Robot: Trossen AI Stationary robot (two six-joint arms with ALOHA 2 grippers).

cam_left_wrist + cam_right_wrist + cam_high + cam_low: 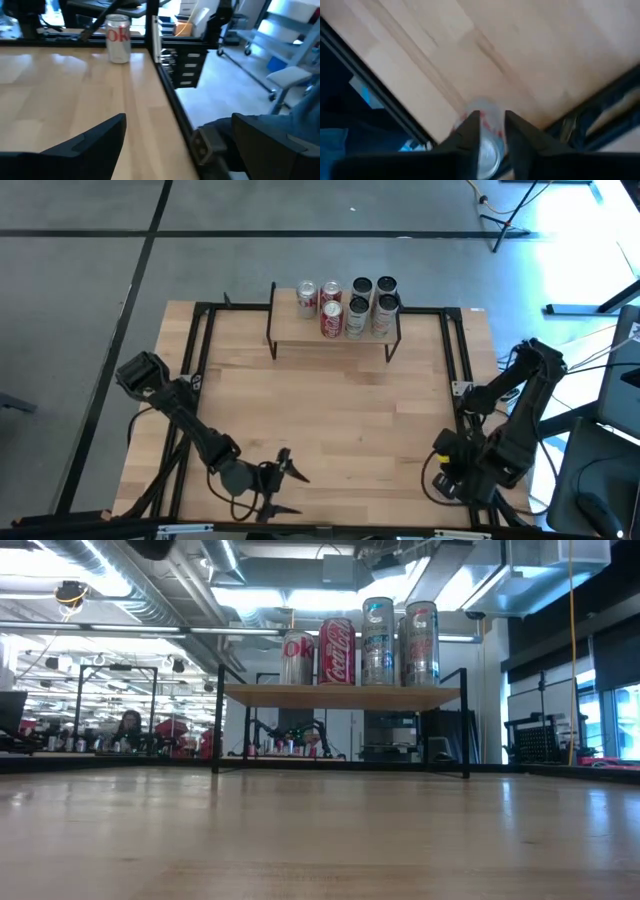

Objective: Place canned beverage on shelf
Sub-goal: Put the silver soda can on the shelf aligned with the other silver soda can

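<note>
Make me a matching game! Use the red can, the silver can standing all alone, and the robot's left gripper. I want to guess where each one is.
Things:
1. red can
2. lone silver can
3. left gripper

Places:
A. near the table's front edge, fingers open
B. on the tabletop, by its side edge
C. up on the shelf

Pairs: 1-C, 2-B, 3-A

Can (pixel 487 150) blurred behind right claw (pixel 492 131), label unreadable

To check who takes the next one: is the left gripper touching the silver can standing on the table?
Apart. The left wrist view shows the left gripper open, with a stretch of bare table between its fingers and the silver can.
</note>
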